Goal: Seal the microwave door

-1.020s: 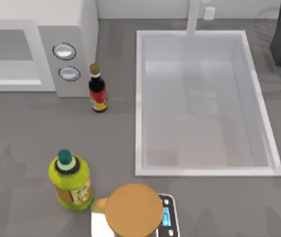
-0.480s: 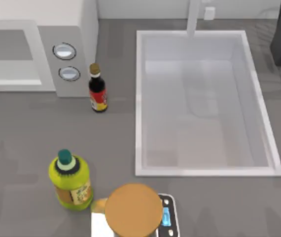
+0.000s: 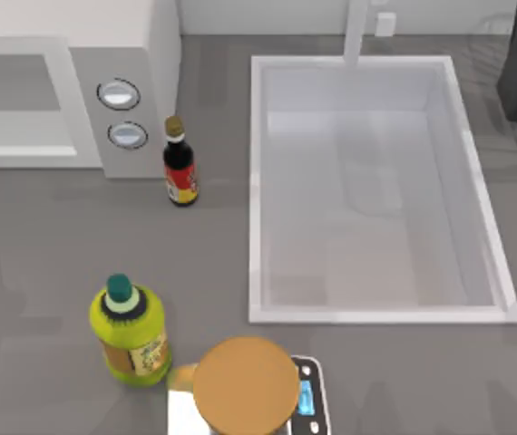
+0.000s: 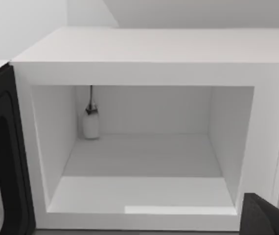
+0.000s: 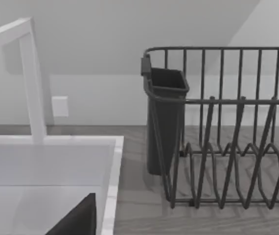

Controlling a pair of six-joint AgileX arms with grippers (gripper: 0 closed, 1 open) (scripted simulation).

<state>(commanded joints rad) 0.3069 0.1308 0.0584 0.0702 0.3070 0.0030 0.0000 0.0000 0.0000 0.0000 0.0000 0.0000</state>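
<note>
The microwave (image 3: 122, 54) stands at the table's back left, white, with a grey panel bearing two dials (image 3: 119, 94). In the left wrist view its cavity (image 4: 139, 147) faces me, open and lit. The microwave door (image 4: 0, 147) stands swung open beside the cavity, showing its dark inner frame and a grey window. A dark part of my left gripper (image 4: 269, 215) sits low in front of the microwave's dial side. A dark part of my right gripper (image 5: 78, 220) hangs over the sink's near corner.
A white sink (image 3: 372, 72) with a faucet (image 5: 32, 78) takes up the table's right half. A dark dish rack (image 5: 227, 147) stands at back right. A soy bottle (image 3: 180, 163), a green bottle (image 3: 130, 328) and a brown-topped scale (image 3: 245, 385) stand in front. A small white object (image 4: 91, 125) sits inside the cavity.
The dark tip of my left arm at the top view's left edge has slid left out of that view. Nothing on the table has moved.
</note>
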